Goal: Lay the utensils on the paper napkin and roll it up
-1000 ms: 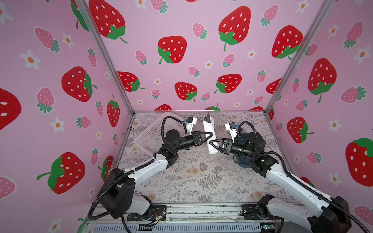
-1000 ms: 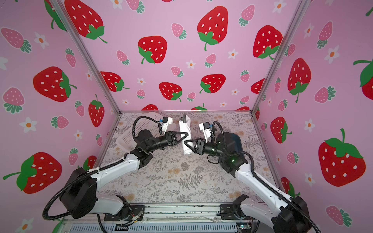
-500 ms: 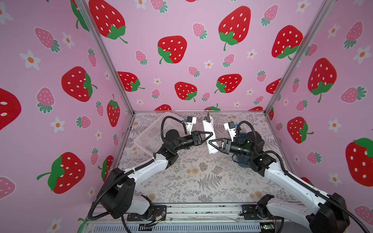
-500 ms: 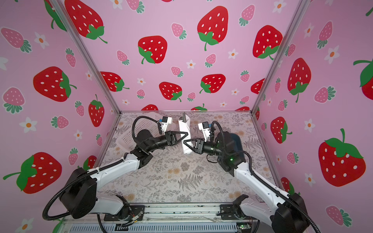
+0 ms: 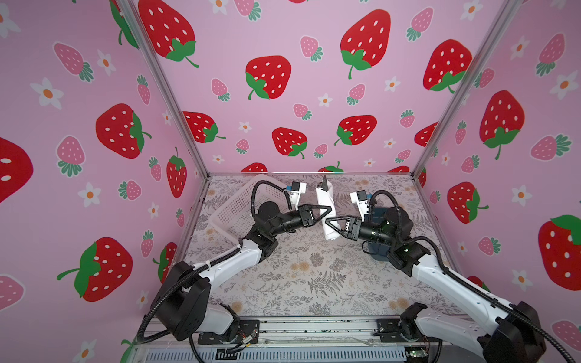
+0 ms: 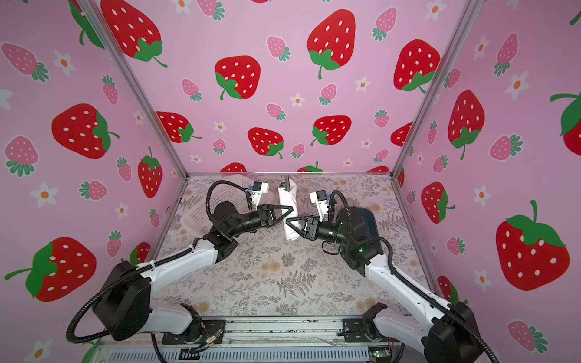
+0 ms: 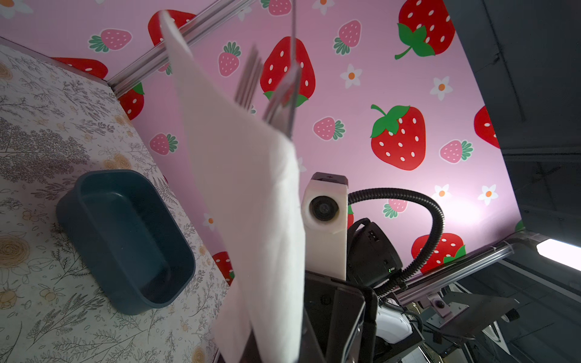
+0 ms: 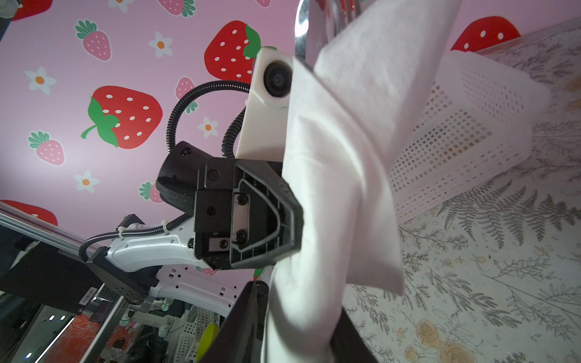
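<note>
Top views both show the paper napkin (image 5: pixel 323 198), rolled around the utensils (image 7: pixel 250 78), held nearly upright over the table (image 5: pixel 314 267), the left claw (image 5: pixel 329 210) closed on its middle, the right claw (image 5: pixel 327 221) around its lower part, though I cannot tell whether it grips.

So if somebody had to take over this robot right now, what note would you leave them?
Left gripper: shut on the paper napkin, holding it upright in mid-air.
Right gripper: jaws around the napkin's lower end; firm grip or not, cannot tell.
Utensils: inside the napkin, tips sticking out of its top.
Done: utensils wrapped, napkin rolled around them loosely, one flap hanging free.
Left to do: probably tighten the roll and set it down; the white basket stands at the back, by the left arm.
</note>
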Robot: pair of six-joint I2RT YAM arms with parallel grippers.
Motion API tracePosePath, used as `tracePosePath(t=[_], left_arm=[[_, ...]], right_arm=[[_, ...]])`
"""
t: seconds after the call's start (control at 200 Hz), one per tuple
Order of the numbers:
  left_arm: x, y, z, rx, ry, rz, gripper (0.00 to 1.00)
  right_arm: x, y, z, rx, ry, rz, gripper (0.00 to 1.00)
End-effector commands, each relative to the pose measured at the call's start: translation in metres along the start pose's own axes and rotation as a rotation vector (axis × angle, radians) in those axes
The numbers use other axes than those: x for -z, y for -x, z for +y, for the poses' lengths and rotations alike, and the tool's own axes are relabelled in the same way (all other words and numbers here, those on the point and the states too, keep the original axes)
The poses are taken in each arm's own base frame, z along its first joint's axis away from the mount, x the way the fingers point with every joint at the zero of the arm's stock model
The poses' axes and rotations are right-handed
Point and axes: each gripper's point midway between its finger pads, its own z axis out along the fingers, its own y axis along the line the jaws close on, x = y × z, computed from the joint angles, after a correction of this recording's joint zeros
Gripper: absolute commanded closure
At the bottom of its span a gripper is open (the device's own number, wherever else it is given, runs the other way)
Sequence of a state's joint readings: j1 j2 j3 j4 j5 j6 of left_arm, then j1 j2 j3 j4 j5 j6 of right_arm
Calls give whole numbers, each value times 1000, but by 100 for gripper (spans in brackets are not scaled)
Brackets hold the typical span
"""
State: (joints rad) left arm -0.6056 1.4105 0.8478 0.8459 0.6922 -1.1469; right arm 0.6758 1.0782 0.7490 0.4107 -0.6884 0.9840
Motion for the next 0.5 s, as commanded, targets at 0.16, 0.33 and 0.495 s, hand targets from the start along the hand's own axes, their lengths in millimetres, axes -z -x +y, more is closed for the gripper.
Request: tracePosePath(t=[0.16,0.33,0.495], left_arm=[[-4,7,-14,-41,-45,2,98],[-4,7,-13,-36,-41,0,98],[-4,5,-9,-27,-29,4,96]], right_arm=[[3,9,20,40,73,-46,69],[4,10,21,48,75,-49,76],[4,11,21,51,73,-52,81]])
